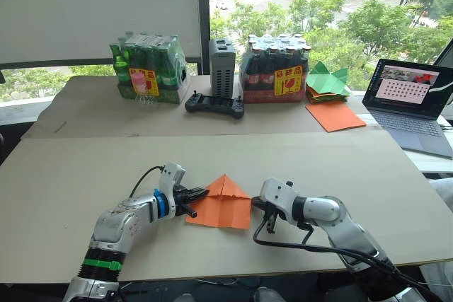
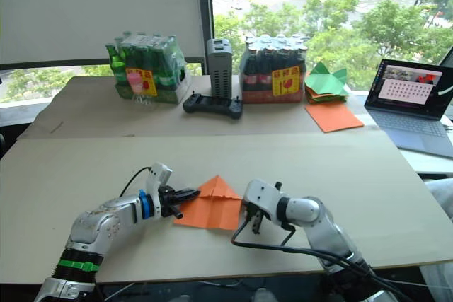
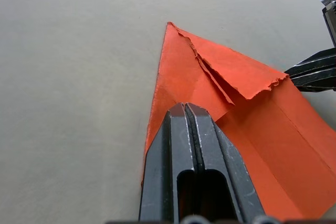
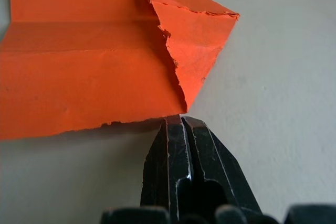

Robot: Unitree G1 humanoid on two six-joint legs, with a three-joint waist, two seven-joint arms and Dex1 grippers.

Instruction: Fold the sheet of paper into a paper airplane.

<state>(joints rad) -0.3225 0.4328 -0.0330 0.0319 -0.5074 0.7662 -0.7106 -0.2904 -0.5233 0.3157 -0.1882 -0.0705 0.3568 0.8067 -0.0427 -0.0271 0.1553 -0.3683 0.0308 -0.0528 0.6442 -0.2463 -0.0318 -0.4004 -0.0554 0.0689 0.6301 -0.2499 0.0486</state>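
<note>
Paper's sitting on the near part of the cardboard-covered table (image 1: 396,175), right between the 2 grippers: the sheet of paper (image 1: 223,204) is orange, partly folded, nose pointing away from the robot, 2 flaps folded in with ragged edges.

Left gripper (image 1: 200,194) has its fingers clenched together with the tips resting on the paper's left edge, not pinching it as far as I can see. Right gripper (image 1: 256,206) is also squeezed closed, tips just touching the paper's right edge.

Far side has 2 shrink-wrapped bottle packs (image 1: 148,68), a black controller (image 1: 214,105), green paper shapes (image 1: 327,80) on a smooth orange sheet (image 1: 335,115), and a laptop (image 1: 414,100) at far right.
</note>
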